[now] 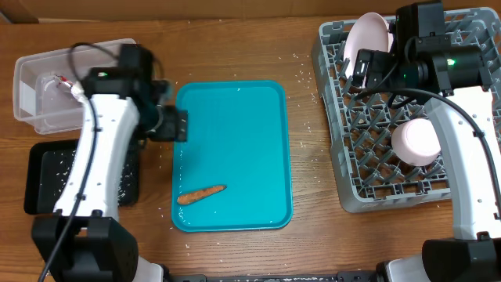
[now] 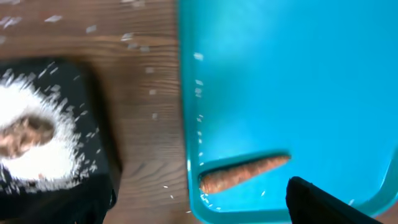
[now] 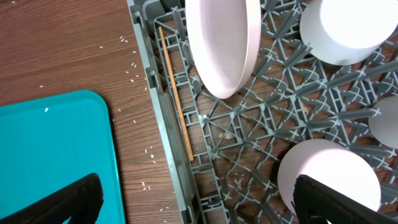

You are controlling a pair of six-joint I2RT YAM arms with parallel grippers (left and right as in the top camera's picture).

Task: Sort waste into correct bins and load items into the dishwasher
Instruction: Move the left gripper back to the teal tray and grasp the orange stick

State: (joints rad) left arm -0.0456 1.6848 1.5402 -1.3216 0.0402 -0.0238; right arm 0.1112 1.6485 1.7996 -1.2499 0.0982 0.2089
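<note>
**Inspector:** Where did the carrot strip (image 1: 201, 193) lie?

**Examiner:** Flat on the teal tray (image 1: 258, 117), in the near-left part of its floor, close to the left rim. It touched nothing but the tray.

**Inspector:** And the left pincer (image 1: 174, 124)?

**Examiner:** It was above the tray's left rim, farther from the robot than the strip and apart from it. In the left wrist view one finger (image 2: 323, 202) showed low on the right, just beside the strip's thin end and not in contact. The other finger was lost against the black tray (image 2: 102, 155). The jaws stood apart and held nothing.

**Inspector:** What was in that black tray?

**Examiner:** A heap of white rice (image 2: 43, 162) with a brown crinkled scrap (image 2: 25, 134) among it. Loose grains (image 1: 301, 74) were scattered over the worktop (image 1: 235, 39). The clear tub (image 1: 31, 102) stood just beyond the black tray, and its contents could not be made out.

**Inspector:** And the right side?

**Examiner:** The right pincer (image 3: 199, 205) hung over the left edge of the grey dish rack (image 3: 155, 74), fingers wide apart and empty. In the rack, a white plate (image 3: 224, 43) stood on edge among the pegs. A far bowl (image 3: 348, 28) and a near bowl (image 3: 326, 174) sat to its right. A thin wooden stick (image 3: 174, 99) lay along the rack's left wall.
</note>
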